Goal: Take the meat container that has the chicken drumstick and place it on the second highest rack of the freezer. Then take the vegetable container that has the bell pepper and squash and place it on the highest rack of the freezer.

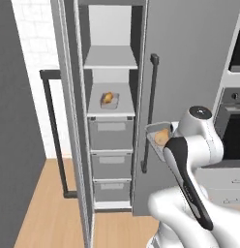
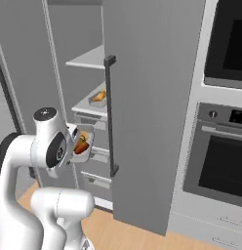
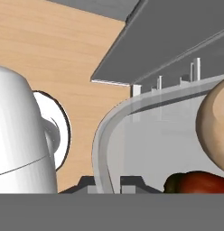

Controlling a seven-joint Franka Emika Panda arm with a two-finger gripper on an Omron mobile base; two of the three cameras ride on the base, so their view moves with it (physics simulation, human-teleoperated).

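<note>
In the left base view, the small golden-brown chicken drumstick (image 1: pixel 108 98) lay in its clear tray on the lower open shelf at upper centre of the tall grey freezer (image 1: pixel 112 121), while the clear plastic vegetable container (image 1: pixel 158 135) hung right of centre. In the right base view, that container sat left of centre, holding the red-orange bell pepper (image 2: pixel 82 146). In the hand view, the jaws were clamped narrow on the container's rim, the pale tan squash (image 3: pixel 214 126) at right.

Left base view: from behind the arm on its left, facing forward and down into the open freezer (image 1: pixel 112 121), shelves and drawers seen nearly head-on. Right base view: from behind on the right, angled across the freezer door toward the same shelves, oven alongside. Hand view: pressed close along a container rim (image 3: pixel 109 131), wooden floor (image 3: pixel 55 49) beyond.
</note>
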